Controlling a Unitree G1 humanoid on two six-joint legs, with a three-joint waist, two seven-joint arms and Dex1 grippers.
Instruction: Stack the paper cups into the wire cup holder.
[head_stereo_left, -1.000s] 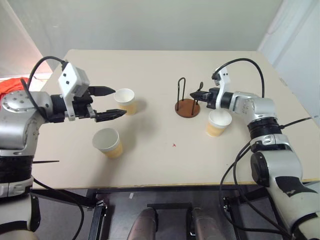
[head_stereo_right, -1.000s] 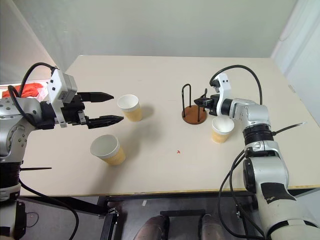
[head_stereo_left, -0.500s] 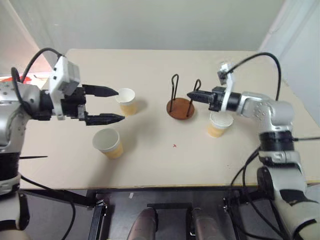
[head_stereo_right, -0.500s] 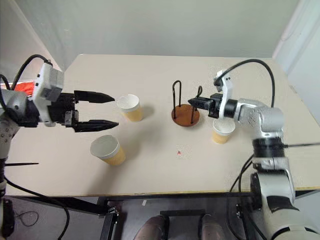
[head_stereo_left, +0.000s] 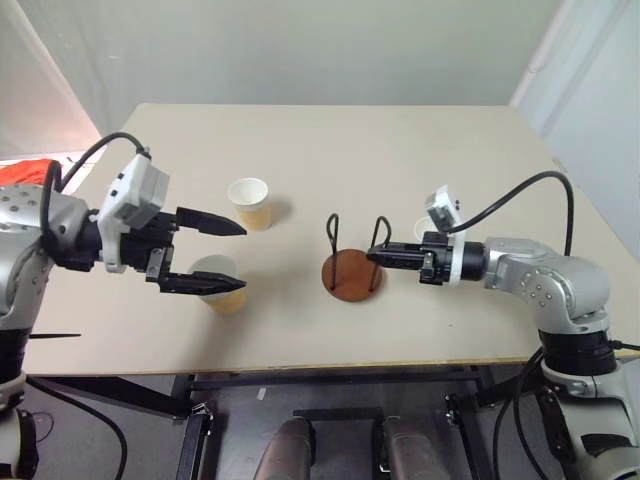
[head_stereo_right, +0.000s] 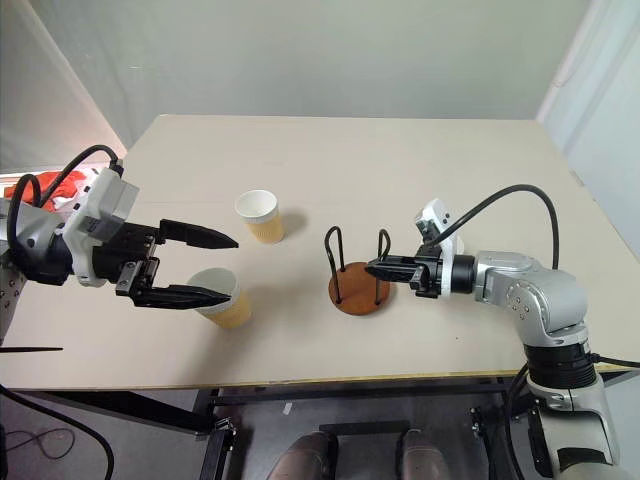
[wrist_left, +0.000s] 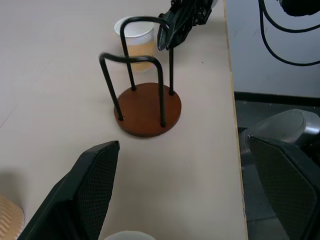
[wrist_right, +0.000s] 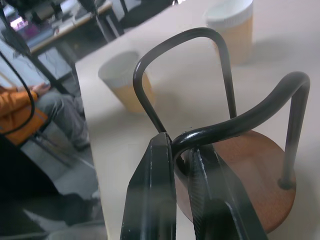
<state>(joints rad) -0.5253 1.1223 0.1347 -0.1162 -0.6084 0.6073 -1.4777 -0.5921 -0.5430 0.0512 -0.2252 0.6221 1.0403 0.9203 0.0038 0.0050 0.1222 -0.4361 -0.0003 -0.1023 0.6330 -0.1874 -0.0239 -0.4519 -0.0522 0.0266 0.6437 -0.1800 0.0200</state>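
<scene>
The wire cup holder is pinched by one loop in the right gripper; the left gripper is held wide above a paper cup.

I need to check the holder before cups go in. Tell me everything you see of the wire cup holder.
The wire cup holder has a round reddish-brown disc base, wood-like, held just above the table, with two thin black wire loops standing upright. It holds no cup. The right hand is shut on the top of one loop.
</scene>
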